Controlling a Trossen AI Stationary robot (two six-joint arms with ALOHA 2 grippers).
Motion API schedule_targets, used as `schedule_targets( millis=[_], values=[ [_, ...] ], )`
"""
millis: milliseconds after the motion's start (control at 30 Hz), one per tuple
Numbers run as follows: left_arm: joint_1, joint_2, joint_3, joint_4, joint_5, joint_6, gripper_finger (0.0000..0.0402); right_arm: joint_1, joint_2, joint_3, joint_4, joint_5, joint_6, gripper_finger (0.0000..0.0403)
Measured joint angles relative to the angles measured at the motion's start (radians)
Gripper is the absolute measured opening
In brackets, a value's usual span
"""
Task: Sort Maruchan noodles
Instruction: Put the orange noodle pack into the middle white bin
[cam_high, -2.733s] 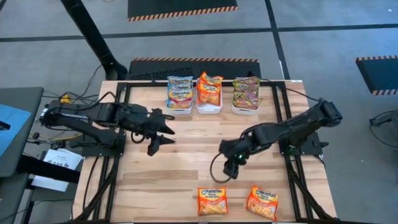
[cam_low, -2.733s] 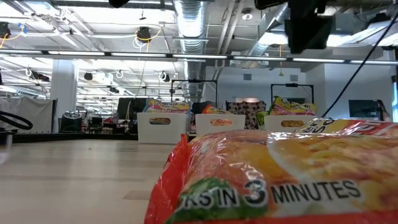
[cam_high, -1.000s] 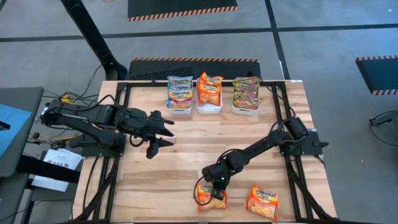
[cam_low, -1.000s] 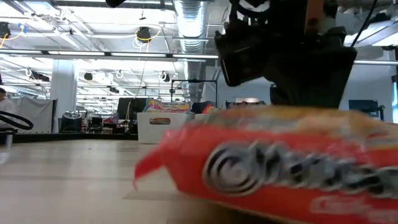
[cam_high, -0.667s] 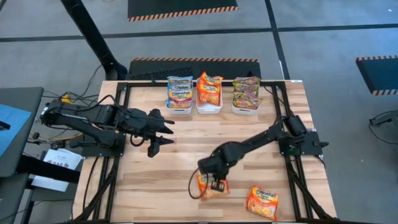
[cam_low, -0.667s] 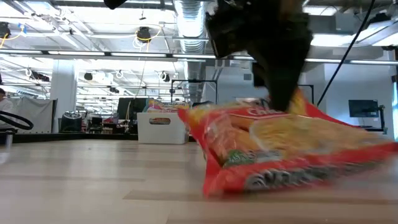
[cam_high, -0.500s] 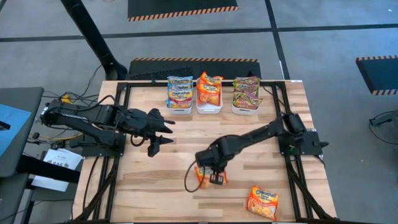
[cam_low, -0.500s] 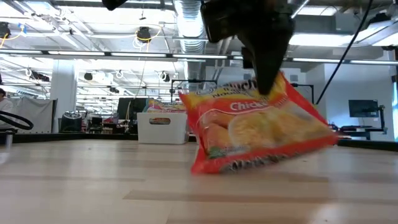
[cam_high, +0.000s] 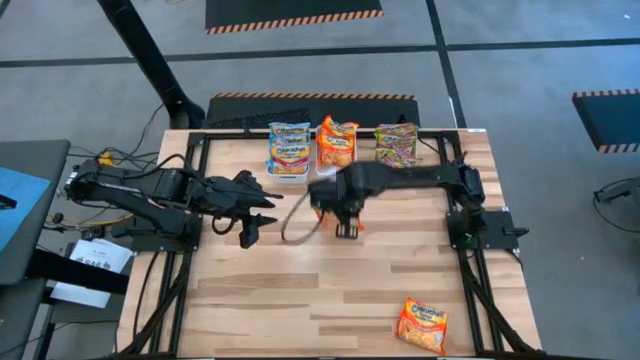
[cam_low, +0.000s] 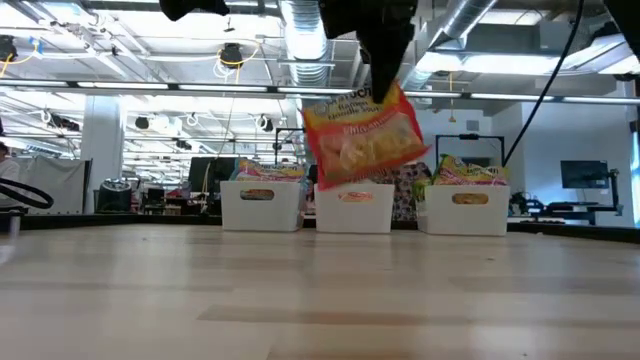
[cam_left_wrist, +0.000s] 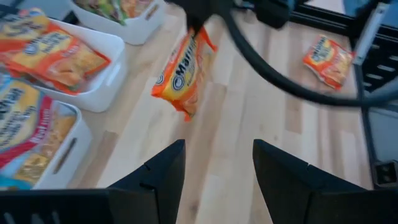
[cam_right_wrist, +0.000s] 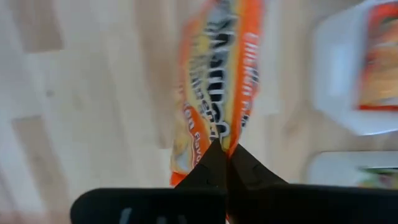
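Table (cam_high: 300, 290): you had three trays (cam_high: 336, 172) along its far edge, each holding packets.
Right gripper (cam_high: 345, 215): you had it pinched shut on an orange packet (cam_low: 362, 135), hanging clear of the table before the middle tray.
Left gripper (cam_high: 262, 215): it waited near the left edge, fingers apart, empty.
Loose packet (cam_high: 421, 325): lay near the front right corner.
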Motion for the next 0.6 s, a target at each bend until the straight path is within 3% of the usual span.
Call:
schedule_targets(
  millis=[333,600],
  values=[
    [0.066,0.0,0.0,0.0,-0.047,0.007,0.0174,-0.265,-0.001,0.17,-0.01,0.013,-0.264,0.0005],
    [0.142,0.0,0.0,0.0,-0.047,0.007,0.0174,-0.436,-0.002,0.186,0.078,-0.038,-0.447,0.0005]
  ],
)
